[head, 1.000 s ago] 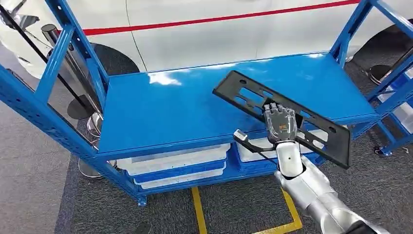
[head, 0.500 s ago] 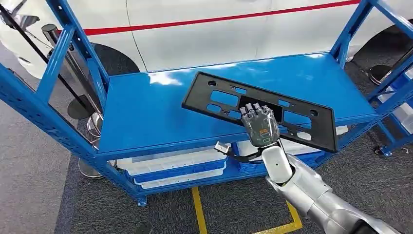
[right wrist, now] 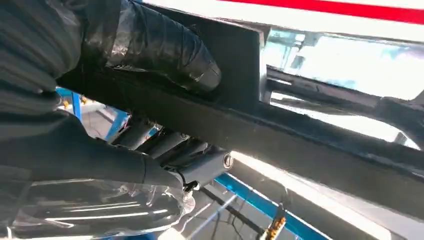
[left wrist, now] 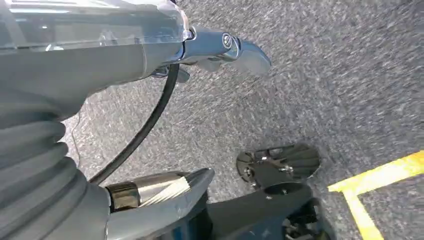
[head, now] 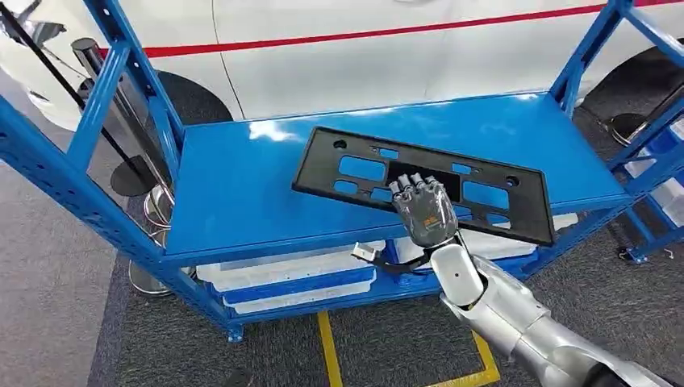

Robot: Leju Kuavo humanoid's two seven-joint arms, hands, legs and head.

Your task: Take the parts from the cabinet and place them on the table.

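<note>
A flat black plastic part (head: 319,173) with several cut-outs hangs tilted just over the blue table top (head: 242,193). My right hand (head: 425,211) grips it at the middle of its near edge. In the right wrist view dark fingers (right wrist: 165,45) wrap over the part's black bar (right wrist: 310,145). Whether the part touches the table top I cannot tell. My left hand (left wrist: 60,100) hangs over the grey floor, one finger (left wrist: 240,50) stretched out and nothing in it.
Blue uprights frame the table at left (head: 105,89) and right (head: 585,52). White bins (head: 290,270) sit on the shelf below. A white car (head: 363,64) stands close behind. Another blue rack (head: 657,161) is at the right. Yellow lines (head: 327,347) mark the floor.
My right hand has carried the black part to the left, further over the table top, and turned it from a steep slant to lie nearly flat.
</note>
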